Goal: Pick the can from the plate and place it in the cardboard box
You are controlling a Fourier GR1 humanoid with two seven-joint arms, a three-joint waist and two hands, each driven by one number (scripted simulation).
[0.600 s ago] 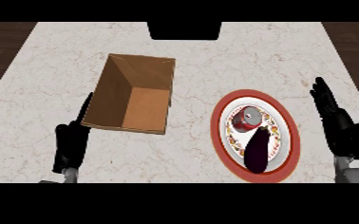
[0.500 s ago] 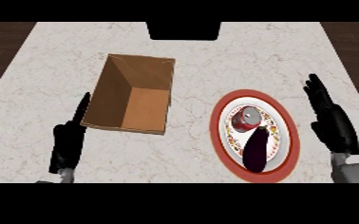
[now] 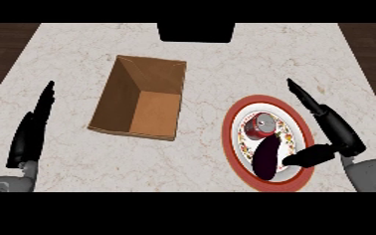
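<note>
We have the can (image 3: 260, 126) standing upright in the upper half of the plate (image 3: 234, 110), its silver end turned up toward us. Touching it or just below it lies a dark purple thing, an aubergine (image 3: 266, 156) by the look of it, filling the plate's lower half. The box (image 3: 141, 97) stands open on the worktop (image 3: 206, 64) to the left, well apart from the plate.

Our right hand (image 3: 334, 129) hangs over the plate's right rim, fingers (image 3: 307, 98) straight and pressed together, pointing up and away, thumb (image 3: 305, 158) spread wide and reaching in over the rim near the aubergine's lower end. It holds nothing. Our left hand (image 3: 28, 133) rests at the left edge, fingers straight, clear of the box.

What worries us is the crowding. The thumb sits nearer the aubergine than the can, so if we close from this pose we may catch the wrong thing, or pinch both together. The can is round and upright; a nudge from the fingers could tip it over. We judge the hand should go further up the plate, so that the can lies between thumb and fingers before they curl. Pressing on the rim could also tip or slide the plate. Later, a low carry could clip the box's near wall.
</note>
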